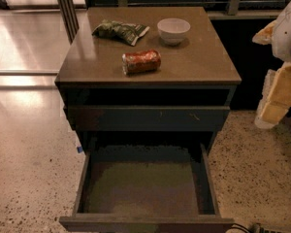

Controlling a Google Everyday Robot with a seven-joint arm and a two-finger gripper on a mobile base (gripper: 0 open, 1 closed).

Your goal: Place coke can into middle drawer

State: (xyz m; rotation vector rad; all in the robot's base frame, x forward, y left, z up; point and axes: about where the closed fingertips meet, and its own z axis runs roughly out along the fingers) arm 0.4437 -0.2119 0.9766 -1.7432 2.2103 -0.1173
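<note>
The coke can (141, 62) is red with silvery ends and lies on its side on the cabinet top (199, 67), near the middle. The middle drawer (206, 178) is pulled out towards me below the top, and its olive-grey floor is bare. My gripper (269, 118) hangs at the right edge of the view, beside the cabinet and well to the right of the can, well above the height of the cabinet top. It holds nothing that I can see.
A green foil snack bag (120, 31) and a white round bowl (173, 30) sit at the back of the cabinet top, behind the can. Speckled floor surrounds the cabinet. A dark cable (242, 227) lies by the drawer's front right corner.
</note>
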